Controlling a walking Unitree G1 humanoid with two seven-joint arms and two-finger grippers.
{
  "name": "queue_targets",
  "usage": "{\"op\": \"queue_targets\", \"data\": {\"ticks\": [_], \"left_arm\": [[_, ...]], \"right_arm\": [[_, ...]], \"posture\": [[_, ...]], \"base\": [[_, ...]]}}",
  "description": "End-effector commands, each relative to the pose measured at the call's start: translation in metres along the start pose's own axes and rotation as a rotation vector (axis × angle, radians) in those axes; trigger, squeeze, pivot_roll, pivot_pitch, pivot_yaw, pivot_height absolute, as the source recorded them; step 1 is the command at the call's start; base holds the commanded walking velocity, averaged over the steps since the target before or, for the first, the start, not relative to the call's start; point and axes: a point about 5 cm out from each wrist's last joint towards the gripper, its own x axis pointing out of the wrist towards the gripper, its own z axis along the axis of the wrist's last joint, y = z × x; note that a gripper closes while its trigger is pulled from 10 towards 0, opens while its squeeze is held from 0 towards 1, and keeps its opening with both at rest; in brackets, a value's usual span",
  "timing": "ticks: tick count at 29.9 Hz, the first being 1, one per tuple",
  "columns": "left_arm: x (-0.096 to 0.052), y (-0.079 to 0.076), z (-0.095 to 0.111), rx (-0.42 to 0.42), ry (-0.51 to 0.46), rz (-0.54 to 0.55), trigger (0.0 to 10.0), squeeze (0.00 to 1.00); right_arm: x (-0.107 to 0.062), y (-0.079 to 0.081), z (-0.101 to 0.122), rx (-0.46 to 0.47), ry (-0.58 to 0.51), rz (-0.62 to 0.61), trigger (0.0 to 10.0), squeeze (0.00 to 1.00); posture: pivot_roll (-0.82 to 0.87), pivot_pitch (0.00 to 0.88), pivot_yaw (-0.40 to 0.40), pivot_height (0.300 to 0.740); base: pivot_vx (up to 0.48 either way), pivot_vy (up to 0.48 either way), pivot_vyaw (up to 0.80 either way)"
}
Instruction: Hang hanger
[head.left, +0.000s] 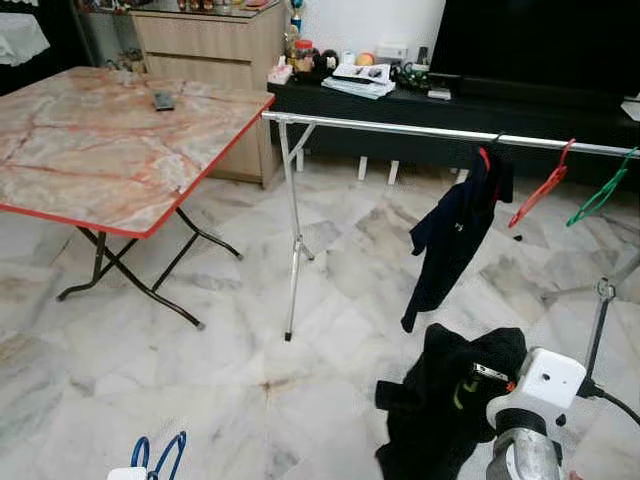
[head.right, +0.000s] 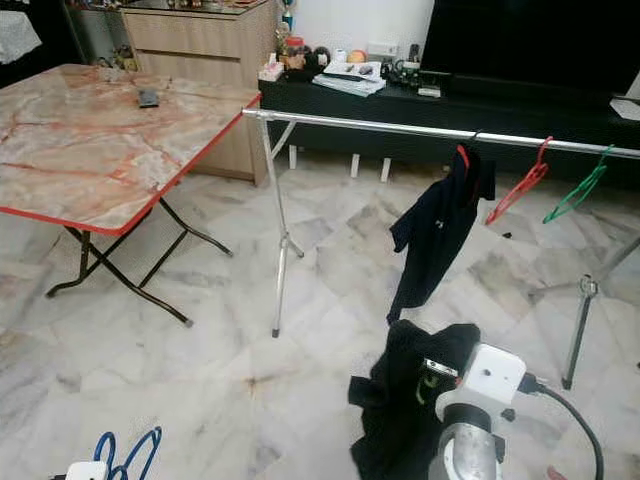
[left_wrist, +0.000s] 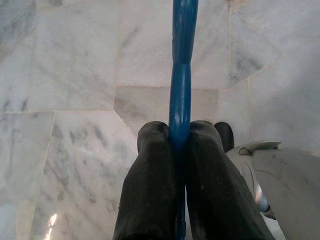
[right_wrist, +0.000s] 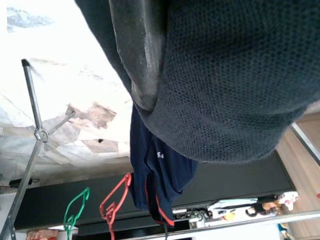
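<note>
- Clamped between the left gripper's (left_wrist: 181, 145) black fingers (left_wrist: 150, 185): blue hanger (left_wrist: 181, 85), held low over the marble floor (head.left: 200, 390), well short of the clothes rail (head.left: 400, 128).
- Bunched around the right gripper (right_wrist: 145, 95): black garment (head.left: 450, 400), near and below the rail; one finger pressed into the knit, the other hidden, so grip judged closed on the cloth (not certain).
- Already on the rail: navy shirt (head.left: 450, 240) on its own hanger, with a bare red hanger (head.left: 540, 185) and a bare green hanger (head.left: 600, 195) further along beside it.
- Left of the rail: folding table (head.left: 100, 140); behind the rail, dark TV cabinet (head.left: 420, 110).
- Judged early to midway: hanger and garment both in hand but apart, nothing yet threaded.
- Left to do: slip hanger into garment, lift, hook onto the rail's free stretch.
</note>
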Motion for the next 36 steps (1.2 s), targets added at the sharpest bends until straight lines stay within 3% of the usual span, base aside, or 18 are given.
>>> {"op": "queue_targets", "data": {"ticks": [1,10,21,36], "left_arm": [[-0.002,-0.002,-0.007,0.017,0.029,-0.014,10.0,0.0],[0.002,0.0,0.003,0.054,0.028,-0.037,10.0,0.0],[0.0,0.003,-0.004,0.052,0.071,-0.028,10.0,0.0],[-0.004,0.022,-0.013,0.035,0.117,-0.002,10.0,0.0]], "right_arm": [[0.0,0.002,0.013,0.017,-0.053,-0.008,10.0,0.0],[0.004,0.008,0.013,0.047,-0.05,-0.017,10.0,0.0],[0.01,0.016,0.013,0.065,-0.045,-0.009,10.0,0.0],[0.014,0.022,0.014,0.077,-0.043,0.006,10.0,0.0]], "posture": [[0.04,0.0,0.009,0.74],[0.06,0.008,0.03,0.74],[0.08,0.036,0.034,0.74],[0.1,0.061,0.027,0.74]], "base": [[0.0,0.0,0.0],[0.0,0.0,0.0],[0.0,0.0,0.0],[0.0,0.364,0.0]]}}
